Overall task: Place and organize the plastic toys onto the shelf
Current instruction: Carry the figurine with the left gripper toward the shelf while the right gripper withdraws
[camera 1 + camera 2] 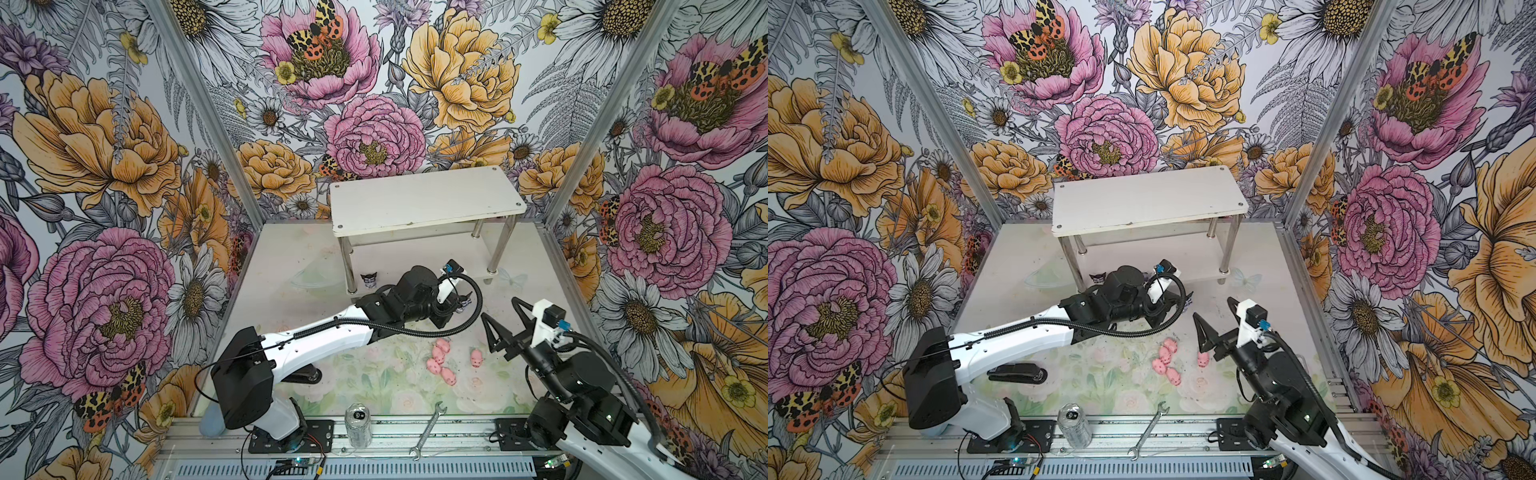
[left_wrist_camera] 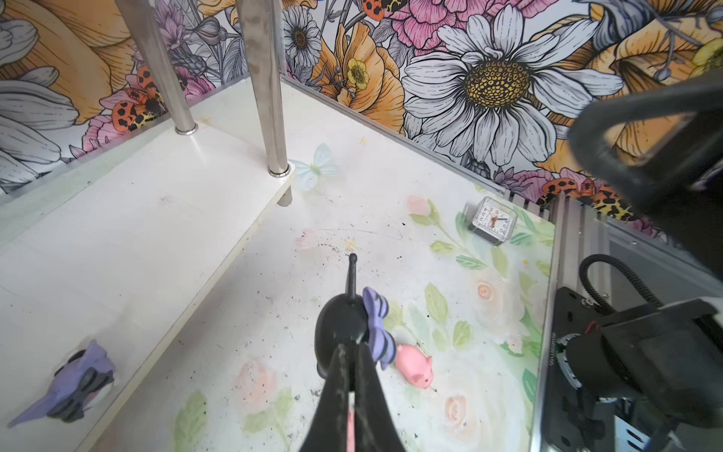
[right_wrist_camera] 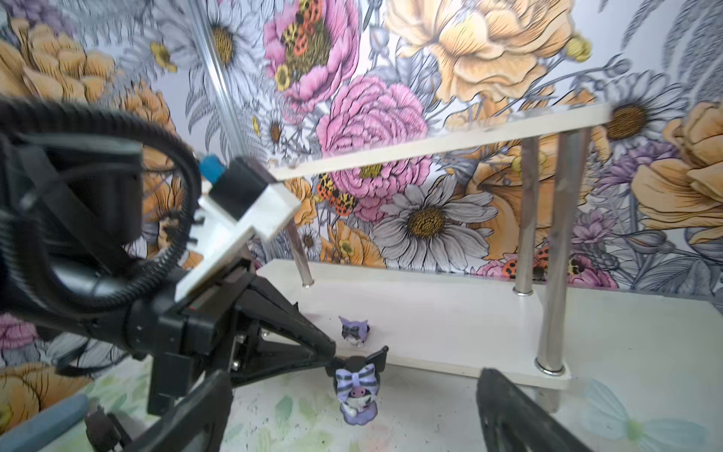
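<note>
The white two-tier shelf [image 1: 424, 199] [image 1: 1150, 199] stands at the back of the table. My left gripper [image 1: 460, 302] [image 2: 348, 354] is shut on the head of a black-purple figurine [image 3: 357, 385] [image 2: 342, 325], held upright just in front of the lower tier [image 2: 137, 235] [image 3: 450, 313]. A second figurine [image 1: 368, 279] [image 1: 1096, 278] [image 3: 354, 330] [image 2: 74, 385] stands on the lower tier near its left end. Several pink pigs [image 1: 438, 359] [image 1: 1165, 359] lie on the table, one [image 2: 415, 366] beside the held toy. My right gripper [image 1: 500, 308] [image 1: 1213, 308] hangs open and empty to their right.
A clear can [image 1: 358, 424] and a silver wrench [image 1: 428, 430] lie at the front edge. A small clock [image 2: 491, 221] sits near the table's right edge. Flowered walls close in three sides. The right arm's fingers [image 3: 508, 411] frame the held figurine.
</note>
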Tool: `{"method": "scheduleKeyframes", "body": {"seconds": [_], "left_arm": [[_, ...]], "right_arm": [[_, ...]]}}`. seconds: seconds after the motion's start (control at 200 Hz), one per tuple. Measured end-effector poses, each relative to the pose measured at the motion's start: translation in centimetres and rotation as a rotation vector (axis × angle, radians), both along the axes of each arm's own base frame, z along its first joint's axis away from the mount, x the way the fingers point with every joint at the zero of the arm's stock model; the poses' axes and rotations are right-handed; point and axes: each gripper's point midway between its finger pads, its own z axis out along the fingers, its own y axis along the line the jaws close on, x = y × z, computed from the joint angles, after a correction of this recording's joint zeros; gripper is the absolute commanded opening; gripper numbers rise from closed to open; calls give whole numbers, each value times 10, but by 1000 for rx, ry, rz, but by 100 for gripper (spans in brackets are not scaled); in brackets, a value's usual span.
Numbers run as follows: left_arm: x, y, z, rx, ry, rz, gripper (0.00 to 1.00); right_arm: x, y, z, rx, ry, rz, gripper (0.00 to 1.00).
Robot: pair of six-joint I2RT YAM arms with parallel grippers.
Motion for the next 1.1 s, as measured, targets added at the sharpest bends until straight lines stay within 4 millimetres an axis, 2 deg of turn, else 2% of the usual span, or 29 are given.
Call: {"method": "scheduleKeyframes", "body": {"seconds": [0.06, 0.1, 0.255, 0.375, 0.505, 0.666, 0.876, 1.101], "left_arm": [[5, -6, -9, 16, -28, -14, 0], [9, -10, -15, 27, -44, -21, 0], [27, -21, -37, 69, -117, -52, 0], [46, -34, -34, 44, -150, -100, 0], [75, -45, -23, 11, -198, -142, 0], [102, -50, -25, 10, -212, -193, 0], [119, -43, -40, 38, -185, -240, 0], [138, -41, -57, 83, -167, -263, 0]], "right_arm": [[-4, -11, 1, 33, -4, -27, 100], [-3, -10, -2, 31, 12, -31, 99], [15, 8, -45, -99, 169, -30, 99], [20, 16, -62, -155, 225, -20, 100], [20, 16, -60, -148, 217, -17, 99], [15, 10, -48, -113, 177, -19, 99], [7, -1, -31, -55, 116, -33, 99], [13, 3, -39, -85, 146, -42, 99]]}}
